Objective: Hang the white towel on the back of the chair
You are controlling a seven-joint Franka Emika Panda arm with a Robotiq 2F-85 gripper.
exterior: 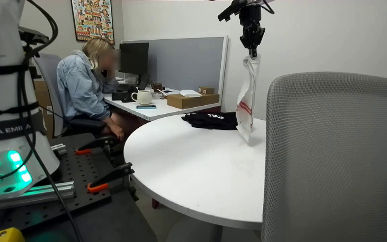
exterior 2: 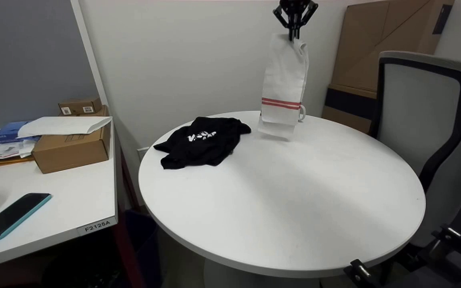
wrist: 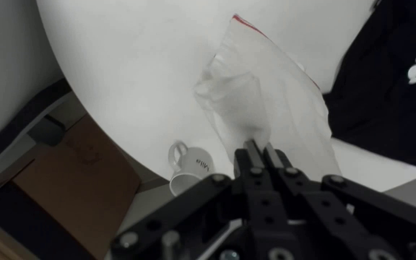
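Observation:
The white towel with red stripes hangs down in folds from my gripper over the round table, in both exterior views (exterior: 247, 84) (exterior 2: 282, 80) and in the wrist view (wrist: 294, 115). My gripper (exterior: 253, 55) (exterior 2: 293, 37) (wrist: 262, 146) points down and is shut on the towel's top end. The towel's lower end is close above the table top; I cannot tell if it touches. The grey mesh chair back stands at the table's edge, large at the right in an exterior view (exterior: 338, 151) and at the right here too (exterior 2: 420, 104). The gripper is apart from it.
A black cloth with white print (exterior 2: 202, 142) lies on the white round table (exterior 2: 314, 192) beside the towel. A white mug (wrist: 199, 162) stands near the table edge, mostly behind the towel. Cardboard boxes (exterior 2: 378, 44) stand behind. A person (exterior: 79, 80) sits at the desk.

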